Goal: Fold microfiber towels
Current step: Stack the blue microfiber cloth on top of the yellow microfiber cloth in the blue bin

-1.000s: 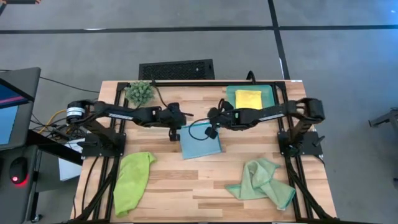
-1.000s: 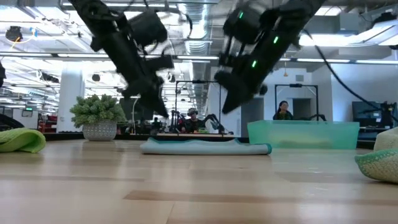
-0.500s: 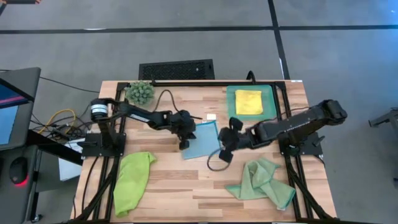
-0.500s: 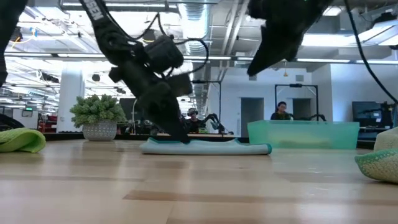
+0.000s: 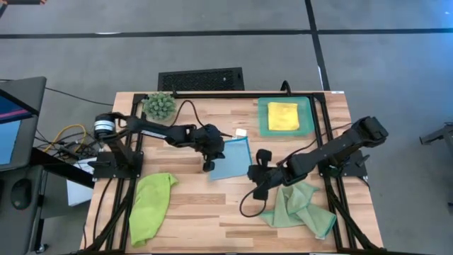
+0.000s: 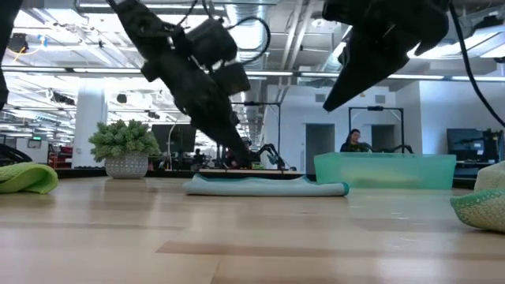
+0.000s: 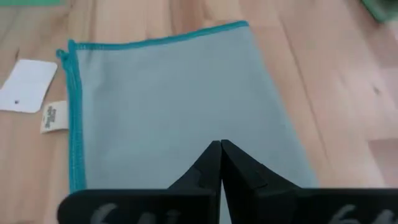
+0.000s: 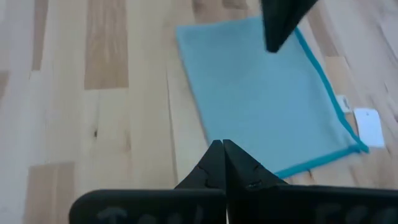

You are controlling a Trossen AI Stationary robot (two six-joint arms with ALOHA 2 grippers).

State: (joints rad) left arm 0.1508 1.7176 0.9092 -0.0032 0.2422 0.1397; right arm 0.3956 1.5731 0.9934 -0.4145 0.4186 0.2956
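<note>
Grippers both have fingers pressed together: left gripper [image 5: 208,167] at nine o'clock edge of the folded light blue towel [image 5: 231,159], right gripper [image 5: 257,193] near its five o'clock corner.

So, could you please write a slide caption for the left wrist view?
Left gripper, fingers shut, poised over the folded light blue towel on the wooden table.

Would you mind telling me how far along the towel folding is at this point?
Done: the yellow towel lies folded in the teal tray. In hand: the light blue towel lies folded flat mid-table, the shut left claw at its edge and the shut right claw off it, holding nothing. Left: the lime green towel and the pale sage green towel lie crumpled near the front.
</note>
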